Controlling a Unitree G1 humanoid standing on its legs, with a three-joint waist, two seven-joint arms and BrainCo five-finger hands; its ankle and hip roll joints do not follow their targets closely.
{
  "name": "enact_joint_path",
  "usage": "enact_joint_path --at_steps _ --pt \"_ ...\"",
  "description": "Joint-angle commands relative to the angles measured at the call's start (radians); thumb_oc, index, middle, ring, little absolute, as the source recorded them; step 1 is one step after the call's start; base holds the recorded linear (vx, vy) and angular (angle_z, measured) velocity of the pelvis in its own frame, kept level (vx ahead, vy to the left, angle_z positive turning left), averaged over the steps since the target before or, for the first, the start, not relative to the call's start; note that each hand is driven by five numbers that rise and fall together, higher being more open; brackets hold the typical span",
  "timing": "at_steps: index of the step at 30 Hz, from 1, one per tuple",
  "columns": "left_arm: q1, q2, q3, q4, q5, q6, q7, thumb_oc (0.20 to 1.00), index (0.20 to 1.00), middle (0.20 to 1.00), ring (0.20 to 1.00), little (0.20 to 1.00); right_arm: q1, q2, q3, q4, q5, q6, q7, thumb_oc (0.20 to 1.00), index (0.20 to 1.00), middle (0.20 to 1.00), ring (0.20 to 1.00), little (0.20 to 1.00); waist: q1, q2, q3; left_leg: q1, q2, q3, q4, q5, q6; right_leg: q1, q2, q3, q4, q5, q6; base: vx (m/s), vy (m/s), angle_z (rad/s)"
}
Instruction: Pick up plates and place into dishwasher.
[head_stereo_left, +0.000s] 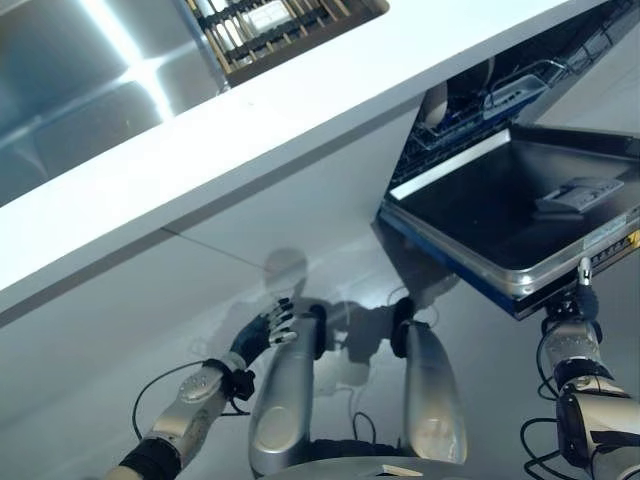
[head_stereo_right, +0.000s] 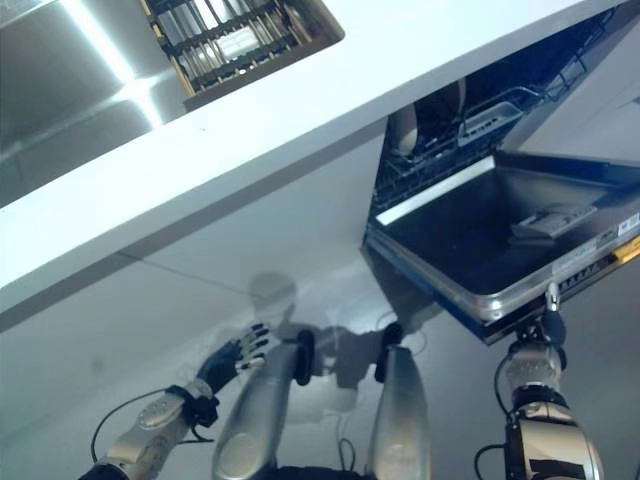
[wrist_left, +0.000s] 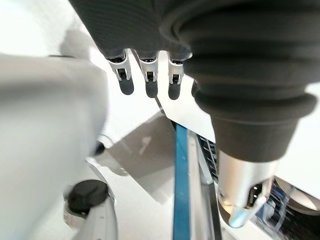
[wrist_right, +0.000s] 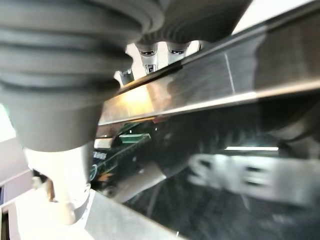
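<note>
Plates: two pale plates are standing in the dishwasher rack (head_stereo_left: 470, 115), at the inner end beside the white desk (head_stereo_left: 300, 110); I am carrying none in either hand. The dishwasher door (head_stereo_left: 500, 205) is hanging open and level, and my right hand (head_stereo_left: 583, 295) is sitting at its front edge, fingers going up under and over the lip. Their tips are hidden by the door, so I cannot tell whether they are curled on it or simply resting. My left hand (head_stereo_left: 268, 330) is hanging low by my side, well apart from the door, fingers relaxed and spread, touching nothing.

Judgement: the step in hand concerns the door, not a plate. The next move calls for pushing the door up and shut with the right hand.
</note>
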Motion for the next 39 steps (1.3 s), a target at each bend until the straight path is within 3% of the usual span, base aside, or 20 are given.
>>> enact_joint_path --at_steps 1,8,20,30,39 --pt "0.045 0.032 0.035 -0.071 0.003 -0.047 -0.025 1.000 1.000 1.000 1.000 1.000 -0.191 -0.074 0.049 -0.171 -0.047 -0.022 0.064 1.000 1.000 1.000 1.000 1.000 0.062 -0.033 -0.017 0.064 -0.015 0.022 -0.101 0.008 0.043 0.121 0.036 -0.072 -0.010 -0.026 -0.035 0.04 -0.056 0.12" --pt "0.042 0.043 0.044 -0.092 0.009 -0.041 -0.037 1.000 1.000 1.000 1.000 1.000 -0.246 -0.098 0.087 -0.166 -0.116 -0.003 0.046 1.000 1.000 1.000 1.000 1.000 0.094 -0.058 -0.041 0.113 0.000 0.000 -0.191 0.045 0.024 0.196 0.050 -0.104 -0.102 -0.018 -0.039 0.03 -0.032 0.07" --pt "0.093 0.052 0.069 -0.065 0.015 -0.034 -0.076 1.000 1.000 1.000 1.000 1.000 -0.292 -0.126 0.101 -0.118 -0.110 0.055 0.037 1.000 1.000 1.000 1.000 1.000 0.158 -0.081 -0.102 0.193 0.020 -0.048 -0.318 0.099 -0.014 0.319 0.061 -0.167 -0.208 -0.032 -0.052 0.07 -0.015 0.13" --pt "0.146 0.029 0.094 -0.069 0.044 -0.016 -0.099 1.000 1.000 1.000 1.000 1.000 -0.291 -0.120 0.117 -0.130 -0.124 0.086 0.031 1.000 1.000 1.000 1.000 1.000 0.202 -0.102 -0.179 0.260 0.021 -0.085 -0.381 0.113 -0.038 0.420 0.068 -0.202 -0.282 -0.046 -0.060 0.10 0.013 0.14" --pt "0.177 0.027 0.115 -0.056 0.065 -0.003 -0.129 1.000 1.000 1.000 1.000 1.000 -0.320 -0.113 0.129 -0.145 -0.122 0.092 -0.001 1.000 1.000 1.000 1.000 1.000 0.230 -0.102 -0.217 0.285 0.025 -0.106 -0.407 0.123 -0.053 0.460 0.065 -0.232 -0.304 -0.054 -0.060 0.06 0.024 0.08"
